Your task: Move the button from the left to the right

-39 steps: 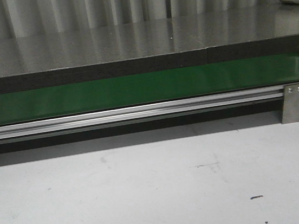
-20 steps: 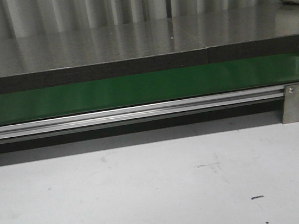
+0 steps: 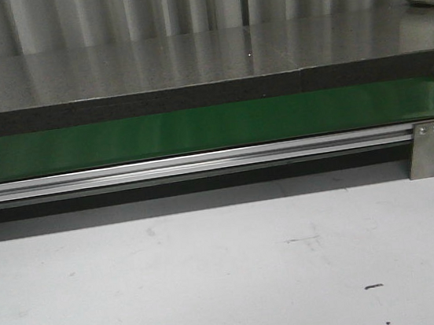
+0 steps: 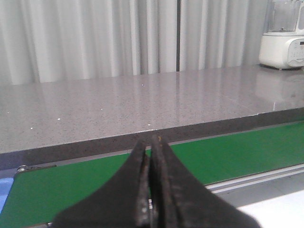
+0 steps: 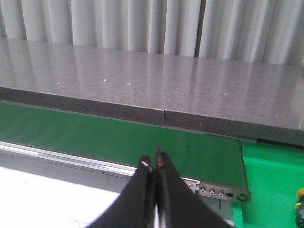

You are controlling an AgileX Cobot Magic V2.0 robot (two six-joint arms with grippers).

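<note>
The green belt (image 3: pixel 197 129) runs across the front view with no button on it. Neither gripper shows in the front view. In the left wrist view my left gripper (image 4: pixel 151 140) is shut and empty, over the belt's near edge (image 4: pixel 237 152). In the right wrist view my right gripper (image 5: pixel 153 159) is shut and empty, above the belt's rail near the belt's end (image 5: pixel 95 133). A small object with a yellow top (image 5: pixel 299 194) is cut off by the frame edge on a bright green surface beyond the belt's end. I cannot tell whether it is the button.
A grey stone counter (image 3: pixel 188 59) overhangs the belt's far side. An aluminium rail (image 3: pixel 201 163) and a metal bracket (image 3: pixel 427 148) edge the belt's near side. The white table (image 3: pixel 215 274) lies in front. A white appliance (image 4: pixel 282 45) stands on the counter at the far right.
</note>
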